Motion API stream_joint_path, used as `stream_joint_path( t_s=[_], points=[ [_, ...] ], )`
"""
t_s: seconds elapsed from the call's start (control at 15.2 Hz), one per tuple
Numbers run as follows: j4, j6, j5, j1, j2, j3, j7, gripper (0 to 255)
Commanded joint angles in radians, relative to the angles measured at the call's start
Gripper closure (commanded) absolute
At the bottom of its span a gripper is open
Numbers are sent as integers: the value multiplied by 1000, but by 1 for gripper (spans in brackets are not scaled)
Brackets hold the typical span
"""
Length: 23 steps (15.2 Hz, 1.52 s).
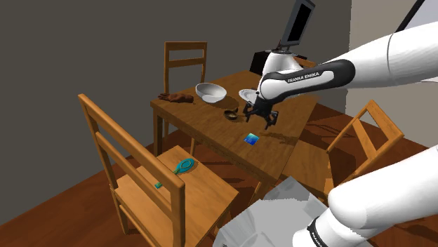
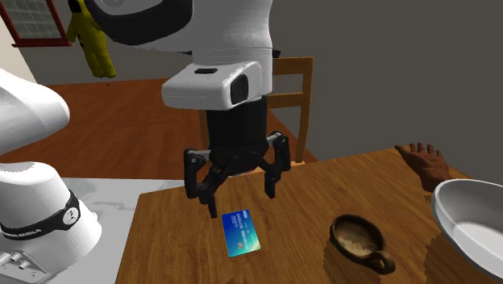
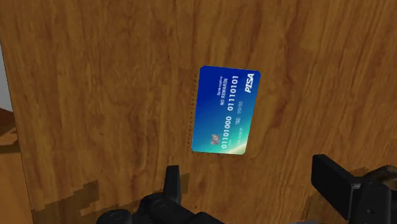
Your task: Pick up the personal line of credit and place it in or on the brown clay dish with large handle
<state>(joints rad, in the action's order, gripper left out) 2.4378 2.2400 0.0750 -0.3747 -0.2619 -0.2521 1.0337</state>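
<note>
A blue credit card point(image 3: 225, 111) with white digits lies flat on the wooden table point(image 3: 95, 95); it also shows near the table's front edge point(image 1: 250, 139) and below the hand point(image 2: 241, 232). My black gripper point(image 2: 240, 194) hangs open a short way above the table, just behind the card, holding nothing; it appears above the card in the shoulder view point(image 1: 259, 122), and its fingertips point(image 3: 172, 181) stand wide apart. The brown clay dish point(image 2: 358, 240) with a large handle stands on the table to the second exterior view's right of the card, small and dark point(image 1: 231, 114) in the shoulder view.
A large white bowl point(image 1: 210, 92), a smaller white dish point(image 1: 248, 94) and a brown hand-shaped object point(image 1: 175, 97) rest further back on the table. Wooden chairs point(image 1: 144, 179) surround it; one seat holds a teal item point(image 1: 184, 165). The table edge point(image 3: 13, 114) runs close beside the card.
</note>
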Motion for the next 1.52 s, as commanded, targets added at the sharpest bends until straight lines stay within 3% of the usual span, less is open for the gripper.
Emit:
stream_joint_path(
  t_s=[0.0, 0.07, 0.59, 1.12, 1.19, 1.45],
  points=[
    [-2, 38, 36, -37, 56, -7, 112, 0],
    [-4, 53, 53, -51, 79, -8, 158, 0],
    [32, 159, 95, -64, 153, -7, 187, 0],
    [32, 159, 95, -64, 153, -7, 186, 0],
    [32, 159, 95, -64, 153, -7, 186, 255],
    [33, 158, 94, -64, 151, -7, 186, 255]
  ],
)
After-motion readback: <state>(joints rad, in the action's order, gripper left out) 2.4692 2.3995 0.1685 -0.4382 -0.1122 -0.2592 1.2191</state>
